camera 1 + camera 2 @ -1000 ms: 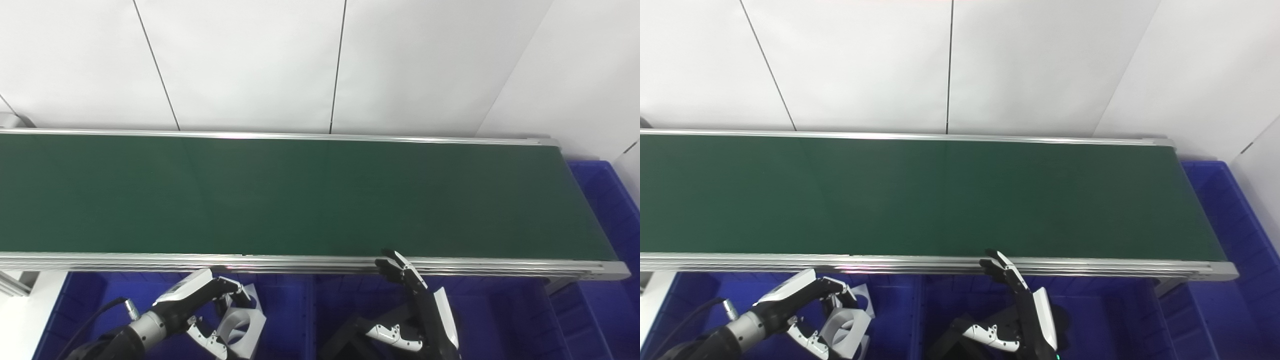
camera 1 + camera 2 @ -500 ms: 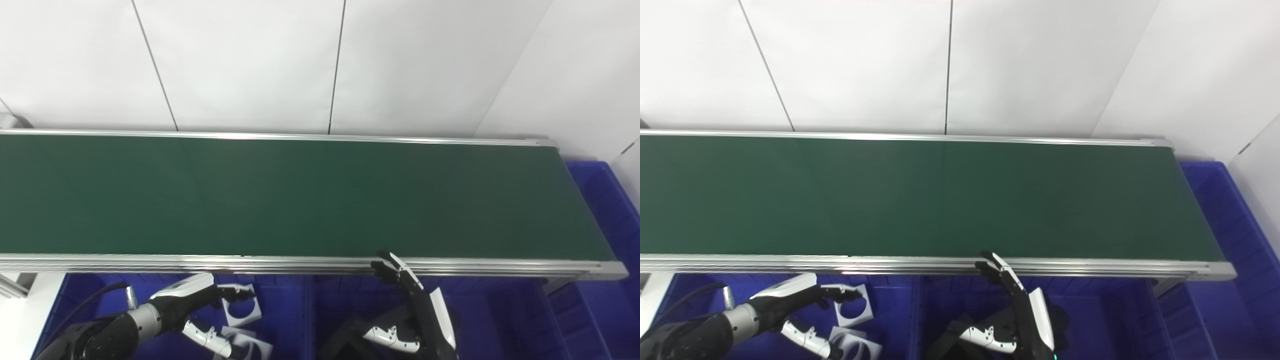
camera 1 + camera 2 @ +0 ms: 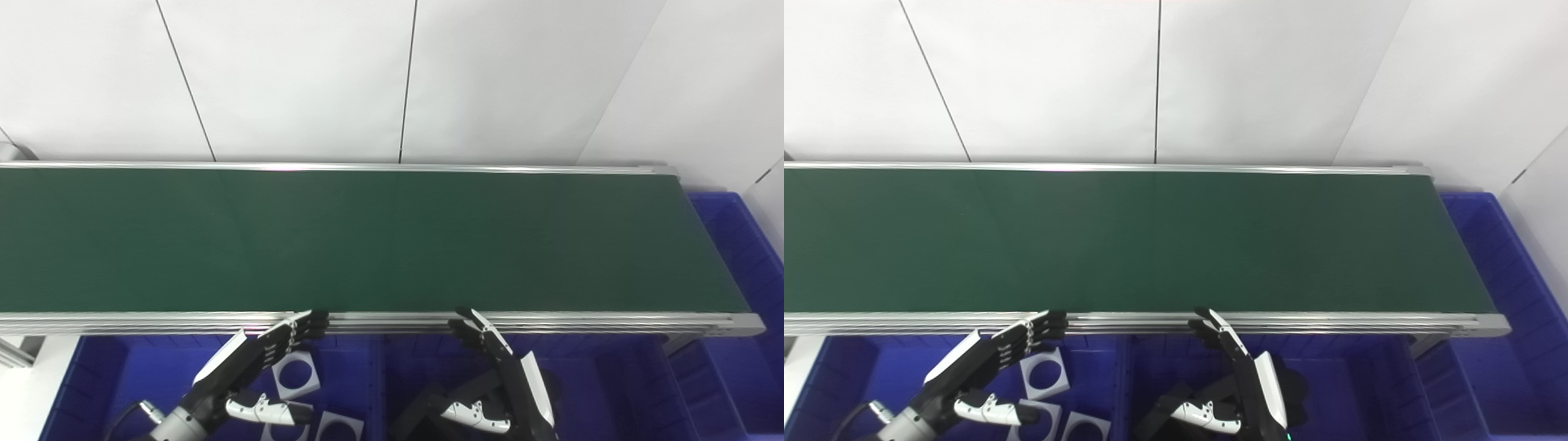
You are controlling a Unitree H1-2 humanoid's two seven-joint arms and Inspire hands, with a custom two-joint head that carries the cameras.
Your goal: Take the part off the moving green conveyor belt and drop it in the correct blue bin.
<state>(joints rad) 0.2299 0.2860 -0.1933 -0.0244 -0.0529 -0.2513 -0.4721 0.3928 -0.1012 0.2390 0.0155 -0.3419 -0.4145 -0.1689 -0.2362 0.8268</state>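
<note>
Below belt (image 3: 367, 239), left hand (image 3: 245, 367) flat, fingers extended, right hand (image 3: 508, 380) open

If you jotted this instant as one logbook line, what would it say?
belt: no part | left hand: open over left bin | white parts: in bin | right hand: open, idle

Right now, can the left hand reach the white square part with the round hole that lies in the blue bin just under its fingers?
Probably yes. The left hand is open and holds nothing, right above the white square part in the blue bin. Nothing lies between them; the conveyor rail sits beyond the fingertips.
</note>
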